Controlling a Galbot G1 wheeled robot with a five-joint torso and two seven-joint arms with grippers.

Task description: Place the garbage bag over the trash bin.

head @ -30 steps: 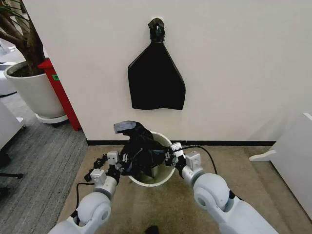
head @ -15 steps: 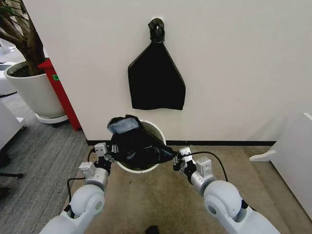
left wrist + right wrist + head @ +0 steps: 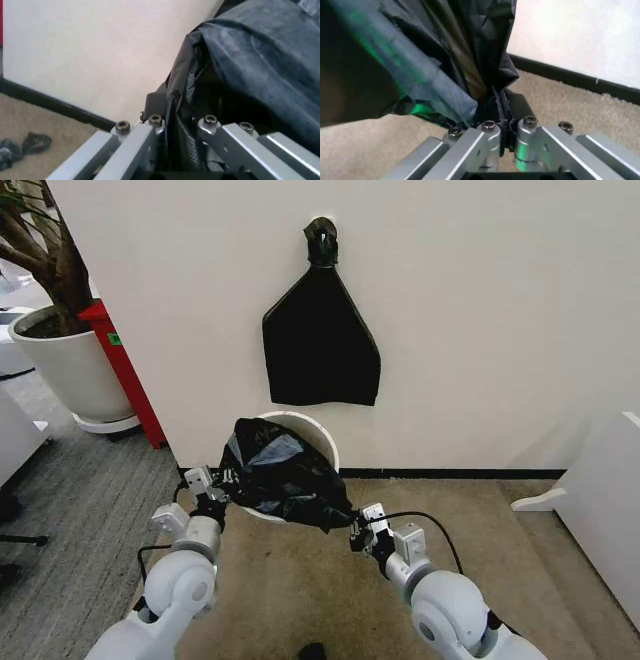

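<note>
In the middle of the frame both arms hold the garbage bag (image 3: 283, 475) stretched across the trash bin (image 3: 318, 432). The left gripper (image 3: 216, 484) and right gripper (image 3: 355, 523) are each clamped on an edge. The mouth seems not yet over the rim; I think it needs spreading wider, then lowering.

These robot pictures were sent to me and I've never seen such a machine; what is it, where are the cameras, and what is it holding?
It is a wheeled robot with two arms. The wide picture comes from its head; the close-ups come from cameras on each wrist. The left gripper and right gripper are each pinched shut on an edge of a crinkly, glossy black plastic garbage bag, stretched between them in front of a small round cream-white plastic trash bin. A flat black bag hangs on the wall above.
</note>
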